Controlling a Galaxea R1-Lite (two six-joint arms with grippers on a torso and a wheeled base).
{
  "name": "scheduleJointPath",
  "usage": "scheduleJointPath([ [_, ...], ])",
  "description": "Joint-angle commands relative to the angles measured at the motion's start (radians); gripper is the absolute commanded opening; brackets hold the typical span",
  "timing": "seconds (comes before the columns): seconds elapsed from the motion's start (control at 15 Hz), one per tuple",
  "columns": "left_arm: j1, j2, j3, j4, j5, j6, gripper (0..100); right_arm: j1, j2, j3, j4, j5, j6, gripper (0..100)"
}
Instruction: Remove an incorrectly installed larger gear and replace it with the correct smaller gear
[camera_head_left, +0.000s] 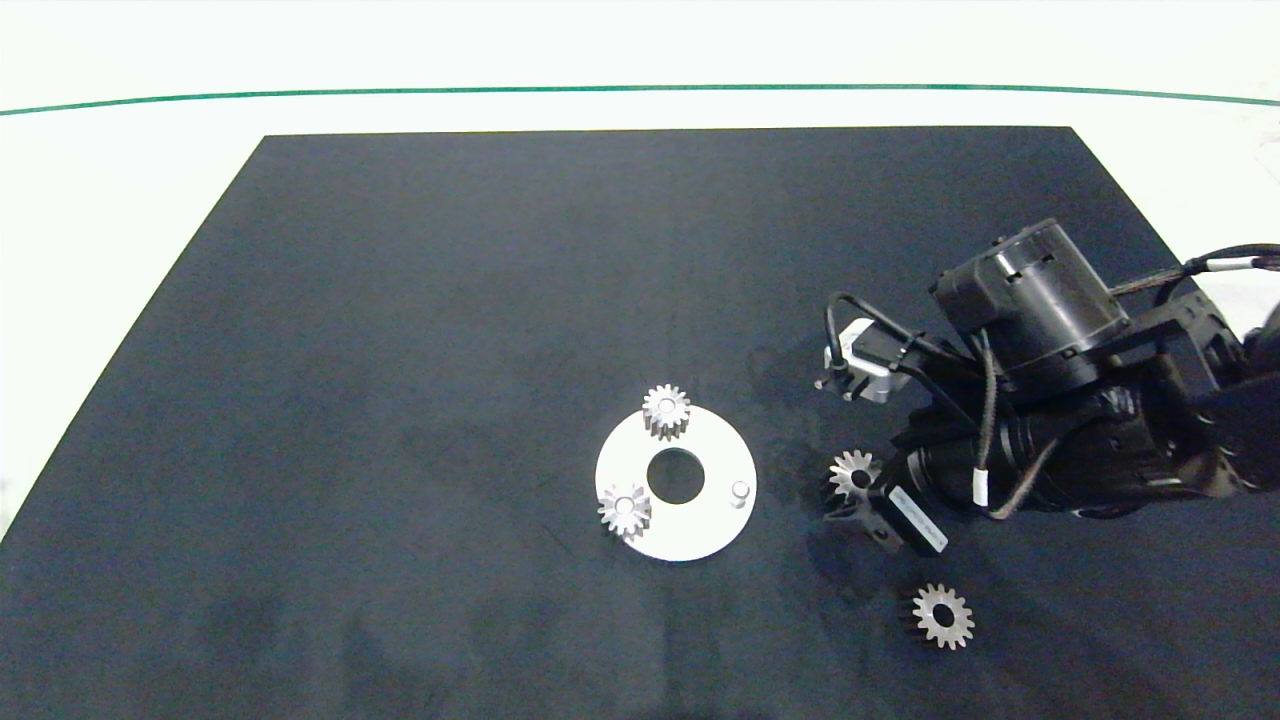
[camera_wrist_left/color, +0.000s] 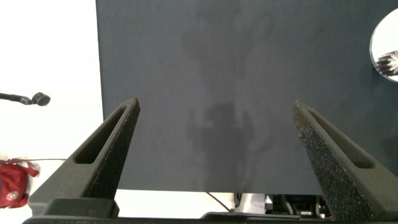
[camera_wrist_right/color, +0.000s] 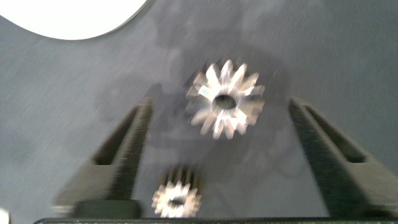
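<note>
The larger gear (camera_head_left: 853, 472), silver with sharp star-like teeth, lies on the black mat (camera_head_left: 450, 300) just right of the white ring plate (camera_head_left: 690, 535). My right gripper (camera_head_left: 858, 495) is open around it; in the right wrist view the larger gear (camera_wrist_right/color: 225, 99) sits between the spread fingers (camera_wrist_right/color: 124, 149) with a gap on each side. The smaller gear (camera_head_left: 942, 615), blunt-toothed with a round hole, lies loose on the mat nearer the front edge, and also shows as the smaller gear (camera_wrist_right/color: 177, 199) close to the gripper's base. My left gripper (camera_wrist_left/color: 216, 104) hangs open over bare mat.
Two small gears (camera_head_left: 666, 410) (camera_head_left: 624, 510) sit on the plate's pegs, and a third peg (camera_head_left: 740, 490) stands bare on its right side. In the left wrist view the plate's rim (camera_wrist_left/color: 384, 31) is far off to one side. White table surrounds the mat.
</note>
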Motion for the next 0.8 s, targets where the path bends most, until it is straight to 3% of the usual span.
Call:
scheduleJointPath([
  [0.07,0.0,0.0,0.002,0.006,0.001,0.01,100,0.06,-0.152,0.139,0.001,-0.004,-0.007,100],
  [0.27,0.002,0.0,0.002,0.006,0.001,0.016,100,0.085,-0.178,0.26,-0.035,-0.003,-0.005,100],
  [0.47,0.0,-0.015,0.003,0.006,-0.002,0.019,100,0.082,-0.171,0.412,-0.229,-0.006,-0.002,100],
  [0.53,0.0,-0.015,0.005,0.006,-0.002,0.024,100,0.08,-0.169,0.444,-0.268,-0.008,-0.003,100],
  [0.8,0.0,-0.015,0.008,0.006,-0.002,0.025,100,0.082,-0.163,0.464,-0.275,-0.004,-0.007,100],
])
